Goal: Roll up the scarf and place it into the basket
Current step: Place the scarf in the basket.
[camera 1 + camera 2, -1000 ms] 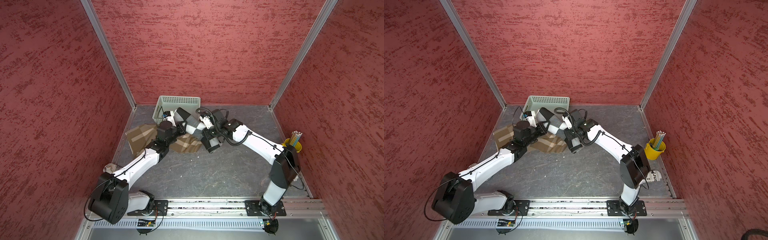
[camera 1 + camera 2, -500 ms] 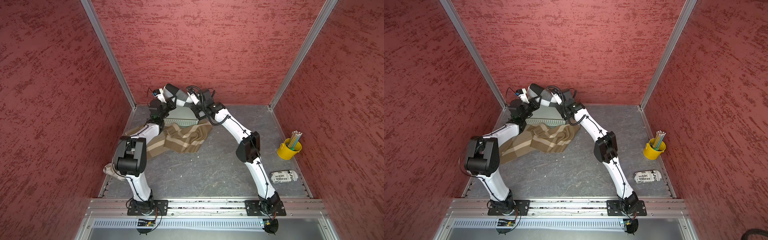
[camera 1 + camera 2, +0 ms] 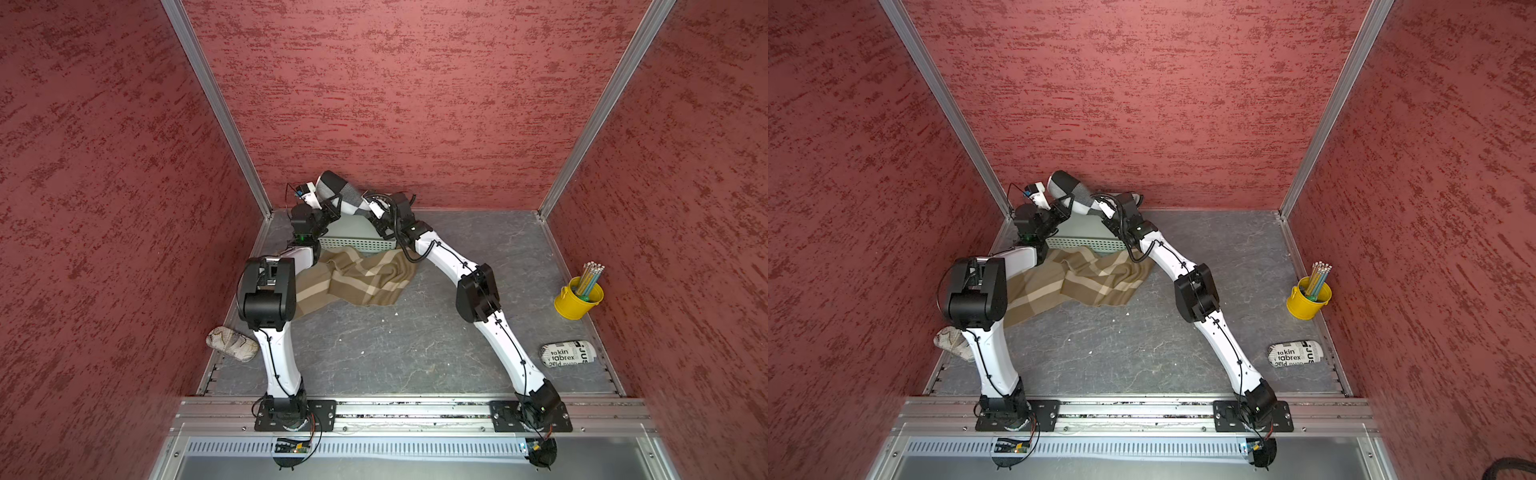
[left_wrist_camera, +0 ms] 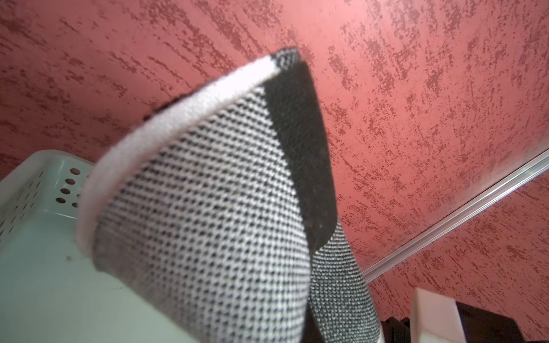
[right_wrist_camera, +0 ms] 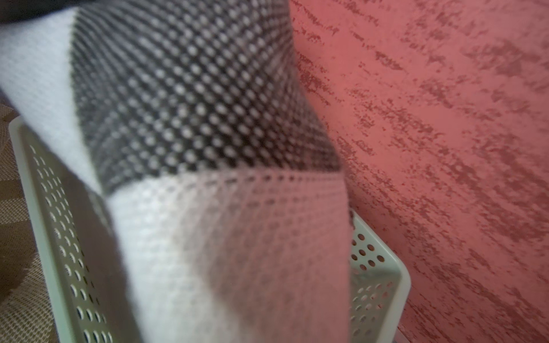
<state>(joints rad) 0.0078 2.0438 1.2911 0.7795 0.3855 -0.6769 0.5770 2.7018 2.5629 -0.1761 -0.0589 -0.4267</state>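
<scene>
I am holding the rolled scarf [image 3: 341, 198] in the air directly above the basket [image 3: 353, 246], one end in each set of fingers; my left fingers [image 3: 329, 209] are pinching narrow on one end and my right fingers [image 3: 375, 206] are pinching narrow on the other, with my right fingers lower over the basket than my left. From both grips the basket is lying straight below. The roll's long axis is running from grip to grip, roughly along the basket's long side, and the end beyond my left fingers seems to be tipping up toward the wall behind the basket; I am judging that the coming move is a plain lowering, with that end needing to level out so the roll goes in between the basket's short walls.

In both top views my arms and the roll are covering most of the basket's inside; only its front wall and part of its floor are showing, with the brown plaid cloth [image 3: 1084, 276] lying just in front of it. The left wrist view is showing the basket's bare floor [image 4: 44, 267] under the roll; the right wrist view is showing perforated walls [image 5: 59, 237] on either side of the roll; neither is showing my fingers.
</scene>
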